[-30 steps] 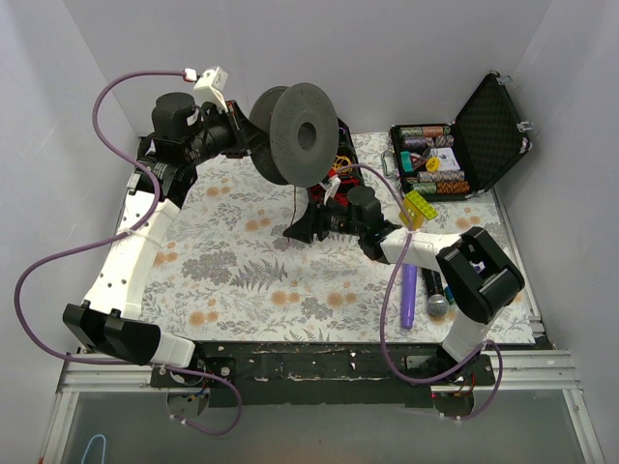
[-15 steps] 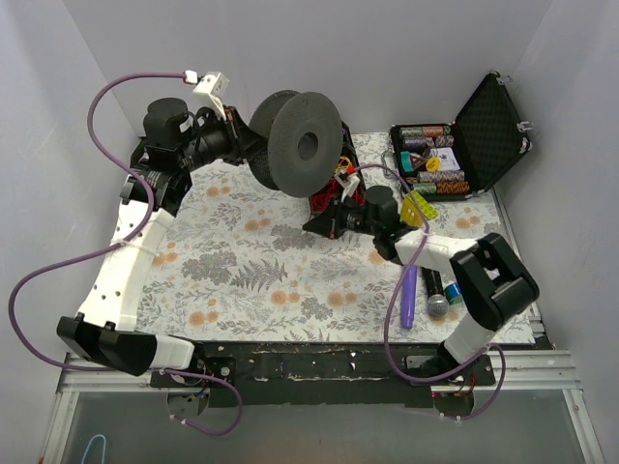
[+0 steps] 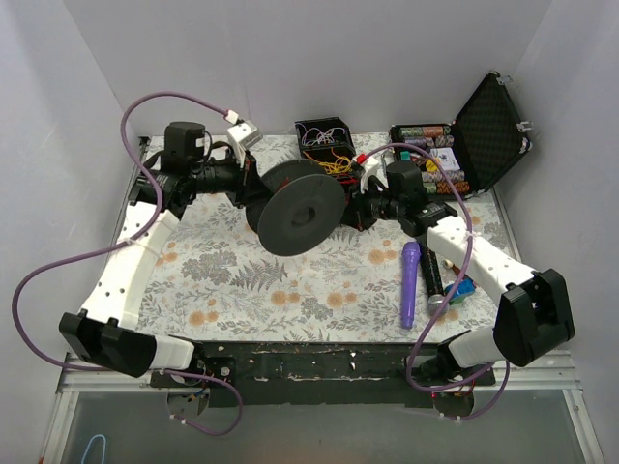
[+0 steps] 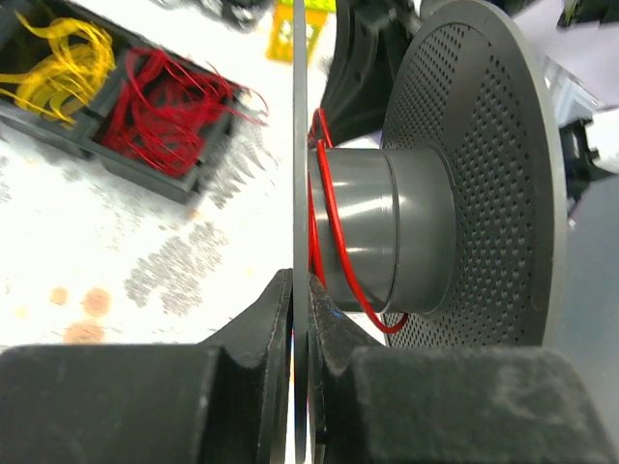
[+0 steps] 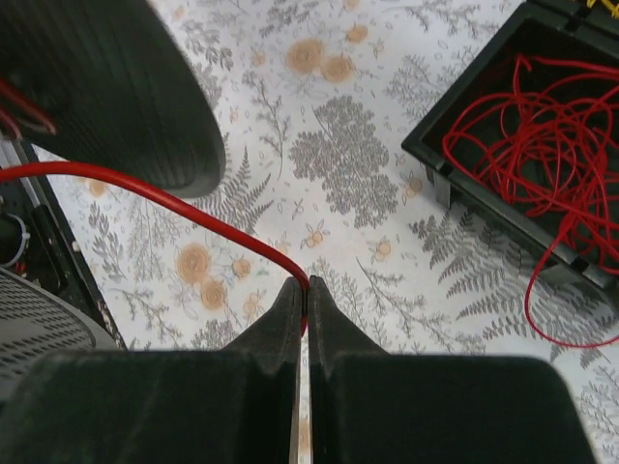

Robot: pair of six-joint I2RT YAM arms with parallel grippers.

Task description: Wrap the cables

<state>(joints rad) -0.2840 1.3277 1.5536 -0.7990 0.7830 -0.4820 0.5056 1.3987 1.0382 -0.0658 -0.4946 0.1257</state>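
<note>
Grey plastic spool (image 3: pixel 300 211) now hangs lower and nearer the middle of the floral tablecloth (image 3: pixel 242 280) than half a second ago, when it was raised toward the back wall; one broad flange faces the top camera. The left gripper (image 4: pixel 300 290) is clamped tight on the thin edge of a flange, and a few turns of red cable (image 5: pixel 193 214) lie around the hub. The right gripper (image 5: pixel 305 290) has moved out to the spool's right, its fingers pinched together on the red cable, which arcs from the pinch back to the spool. A black wire box (image 3: pixel 324 142), partly hidden behind the spool before, shows at the table's far edge with red and yellow wire inside.
</note>
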